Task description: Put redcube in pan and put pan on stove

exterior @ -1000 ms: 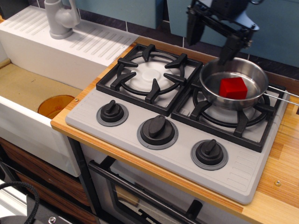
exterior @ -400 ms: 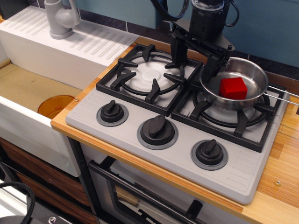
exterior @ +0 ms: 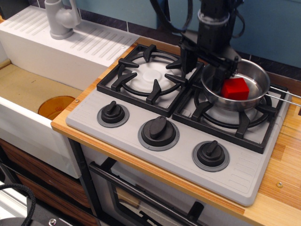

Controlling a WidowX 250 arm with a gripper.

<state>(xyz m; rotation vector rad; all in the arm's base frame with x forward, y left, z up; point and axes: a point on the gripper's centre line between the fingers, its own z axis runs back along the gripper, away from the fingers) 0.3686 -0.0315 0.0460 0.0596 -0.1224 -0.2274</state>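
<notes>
Moved: since the earlier picture the gripper (exterior: 203,70) came down and slid right, to the left rim of the pan (exterior: 251,75); pan and redcube (exterior: 234,88) stayed put.
Gripper: its two fingers were apart, one outside the rim and one inside the pan. It held nothing.
Redcube: it sat in the pan, just right of the inner finger.
Pan: it rested on the right burner of the stove (exterior: 164,155). Its thin handle pointed right, away from the gripper.
Job: it looked almost done.
Around: the left burner grate (exterior: 150,75) lay just beside the gripper. Three knobs (exterior: 159,132) were in front. The sink (exterior: 28,89) was well apart.
In the way: only the pan rim, I think.
</notes>
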